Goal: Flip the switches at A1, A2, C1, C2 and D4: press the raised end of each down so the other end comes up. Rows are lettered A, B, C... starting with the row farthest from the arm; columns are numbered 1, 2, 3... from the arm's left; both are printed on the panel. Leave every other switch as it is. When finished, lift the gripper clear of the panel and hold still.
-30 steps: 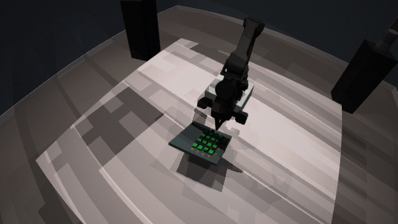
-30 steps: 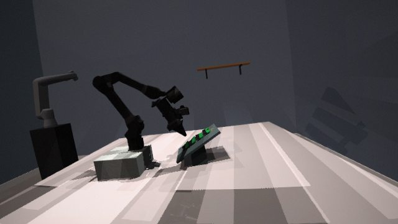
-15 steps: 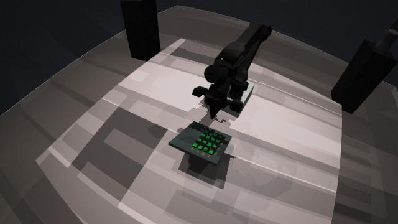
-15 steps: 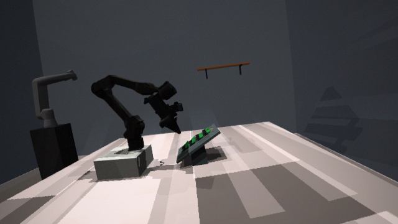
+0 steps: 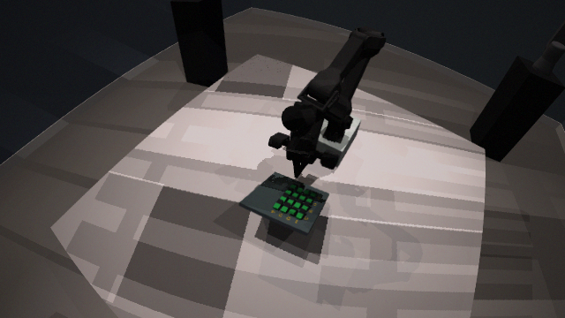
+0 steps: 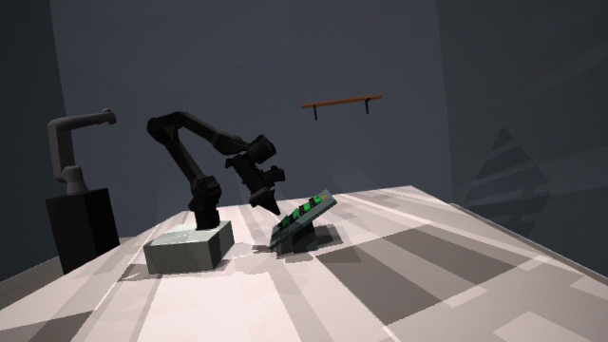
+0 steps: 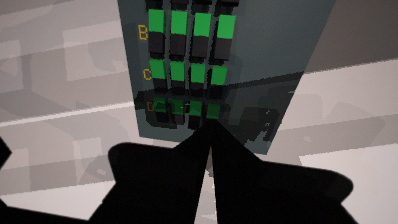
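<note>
Right now the tilted panel (image 5: pixel 260 194) (image 6: pixel 280 236) (image 7: pixel 280 50) stands on the bench (image 5: pixel 199 150) (image 6: pixel 214 304) (image 7: pixel 30 90) just ahead of the jaws (image 5: pixel 297 177) (image 6: pixel 278 214), which are drawn together to a narrow point with nothing between them. Their tips are over the panel's near, low side, at the column 4 end, and the exterior view shows a little air beneath them.

The relation that matters: D4 (image 5: pixel 293 187) (image 6: pixel 285 221) (image 7: pixel 213 111) sits in the panel's nearest row, on its right side as the arm faces it, just beyond the tips. Its long axis runs up the panel's slope, away from the arm. D4 looks like the likely next press, calling for a short reach forward and down onto whichever end stands up; shadow keeps me from telling which that is.

C1 (image 5: pixel 309 200) (image 7: pixel 157 70) and C2 (image 5: pixel 303 197) (image 7: pixel 177 71) lie one row farther up the panel, to the left. A1 (image 5: pixel 299 215) and A2 (image 5: pixel 292 212) are in its farthest row. I cannot settle how many are done. Drifting left could catch D3 instead.
</note>
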Robot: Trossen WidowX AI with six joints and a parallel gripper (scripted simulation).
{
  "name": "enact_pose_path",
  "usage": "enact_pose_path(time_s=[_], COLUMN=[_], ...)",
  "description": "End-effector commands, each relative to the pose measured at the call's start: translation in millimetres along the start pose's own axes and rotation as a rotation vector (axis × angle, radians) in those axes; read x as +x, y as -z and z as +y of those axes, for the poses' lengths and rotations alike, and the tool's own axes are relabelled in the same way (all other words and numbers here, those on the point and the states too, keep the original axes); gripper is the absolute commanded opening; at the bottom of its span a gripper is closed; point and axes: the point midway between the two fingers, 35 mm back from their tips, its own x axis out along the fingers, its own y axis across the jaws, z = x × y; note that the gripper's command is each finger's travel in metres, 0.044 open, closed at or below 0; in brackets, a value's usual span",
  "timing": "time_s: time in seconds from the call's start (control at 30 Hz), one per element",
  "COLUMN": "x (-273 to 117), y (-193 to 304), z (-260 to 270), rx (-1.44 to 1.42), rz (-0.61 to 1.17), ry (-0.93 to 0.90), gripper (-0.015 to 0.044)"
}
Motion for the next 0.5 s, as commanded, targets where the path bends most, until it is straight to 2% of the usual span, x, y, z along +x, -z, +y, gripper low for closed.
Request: enact_pose_path(time_s=[0.0,0.47], x=[6.1,24.6], y=[1.1,0.7], z=[-0.5,-0.6], rx=[0.006,0.006], rz=[0.003,0.003], ry=[0.004,0.004], gripper=[0.0,0.0])
